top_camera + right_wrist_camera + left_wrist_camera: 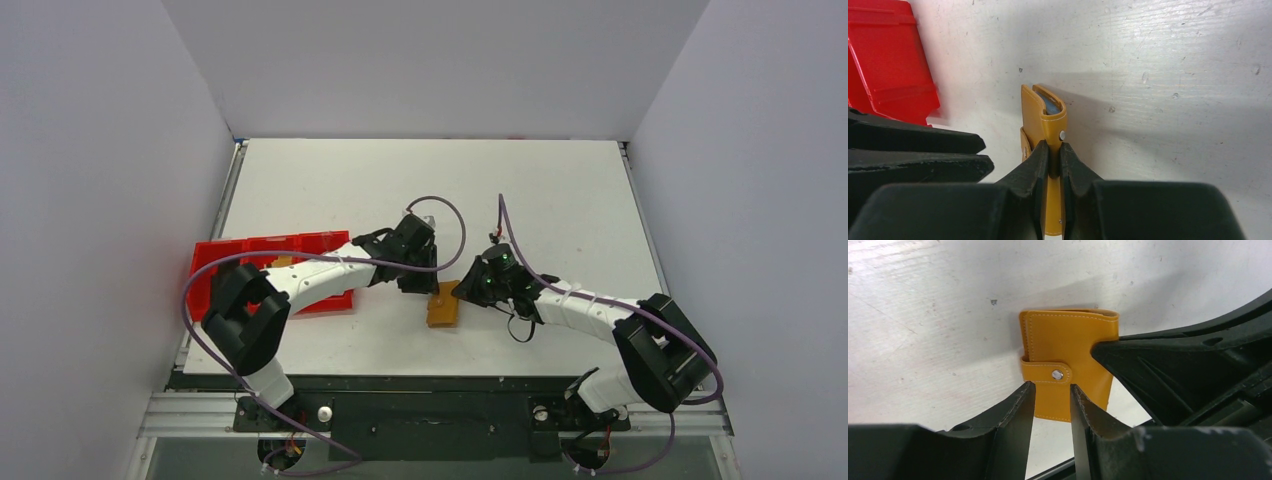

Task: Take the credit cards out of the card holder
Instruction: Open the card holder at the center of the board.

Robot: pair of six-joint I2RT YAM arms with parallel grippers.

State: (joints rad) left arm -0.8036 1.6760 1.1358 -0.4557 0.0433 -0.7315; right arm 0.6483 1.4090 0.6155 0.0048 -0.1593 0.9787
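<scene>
The tan card holder [443,305] is near the table's front middle, between both arms. My right gripper [1054,147] is shut on its folded edge, so the holder [1044,112] shows edge-on. A pale blue credit card [1050,105] peeks out of its top. In the left wrist view the holder [1068,340] shows its flat face, with the snap strap [1048,371] fastened. My left gripper [1052,392] stands narrowly open just short of that strap, with nothing between its fingers. From above, the left gripper [424,283] and right gripper [464,291] meet over the holder's far end.
A red compartmented tray [225,255] lies at the table's left edge, partly under the left arm; its corner [888,55] shows in the right wrist view. White walls close in the table on three sides. The table's front rail [420,380] runs just in front of the holder.
</scene>
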